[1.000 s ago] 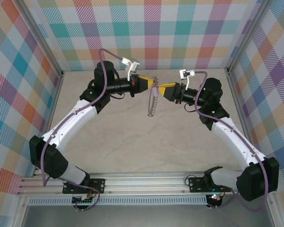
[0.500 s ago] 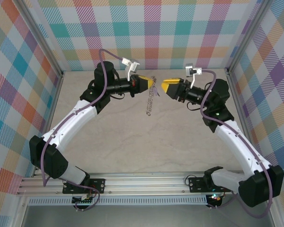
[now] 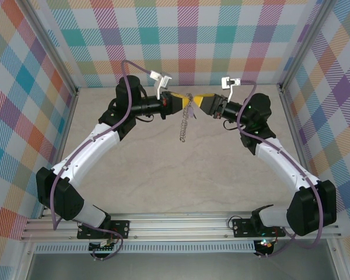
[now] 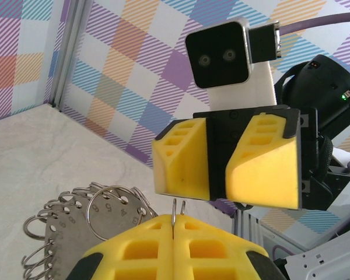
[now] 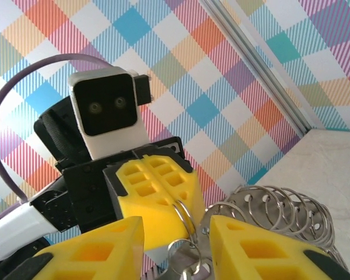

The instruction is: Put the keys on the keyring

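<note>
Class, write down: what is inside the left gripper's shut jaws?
A thin wire loop of the keyring pokes out from the shut jaws of the left gripper; the rest hangs beside them. How far the wire runs inside is covered.

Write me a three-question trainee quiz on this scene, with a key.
1. True or false: the left gripper is shut on a thin wire of the keyring.
2. Pick one: the right gripper has its jaws A) pressed tight together, B) apart, with nothing between them, C) clamped on a cup.
3. Short answer: what colour are both grippers' fingers?

Key: 1 true; 2 B; 3 yellow.
</note>
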Robot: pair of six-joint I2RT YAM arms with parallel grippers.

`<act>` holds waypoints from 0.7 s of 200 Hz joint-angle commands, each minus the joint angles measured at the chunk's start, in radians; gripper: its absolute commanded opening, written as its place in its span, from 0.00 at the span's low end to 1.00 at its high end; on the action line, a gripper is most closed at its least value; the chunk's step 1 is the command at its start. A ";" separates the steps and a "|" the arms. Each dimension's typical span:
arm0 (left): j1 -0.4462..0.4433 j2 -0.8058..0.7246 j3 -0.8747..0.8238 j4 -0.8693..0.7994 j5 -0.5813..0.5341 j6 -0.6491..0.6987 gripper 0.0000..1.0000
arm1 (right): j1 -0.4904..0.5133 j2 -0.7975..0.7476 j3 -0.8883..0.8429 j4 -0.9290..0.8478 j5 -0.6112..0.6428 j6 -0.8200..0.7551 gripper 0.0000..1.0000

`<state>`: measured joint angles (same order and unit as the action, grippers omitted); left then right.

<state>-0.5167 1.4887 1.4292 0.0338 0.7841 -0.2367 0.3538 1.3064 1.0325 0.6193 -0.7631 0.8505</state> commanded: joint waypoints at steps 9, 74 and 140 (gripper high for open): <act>-0.014 -0.033 0.001 0.057 0.013 -0.007 0.00 | 0.009 0.014 0.024 0.091 -0.030 0.033 0.34; -0.016 -0.034 0.004 0.060 0.010 -0.009 0.00 | 0.038 0.035 0.031 0.097 -0.036 0.033 0.33; -0.017 -0.037 0.002 0.063 0.008 -0.009 0.00 | 0.045 0.038 0.022 0.094 -0.037 0.031 0.33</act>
<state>-0.5167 1.4879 1.4292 0.0364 0.7830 -0.2398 0.3805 1.3346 1.0325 0.6666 -0.7784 0.8795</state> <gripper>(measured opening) 0.049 0.316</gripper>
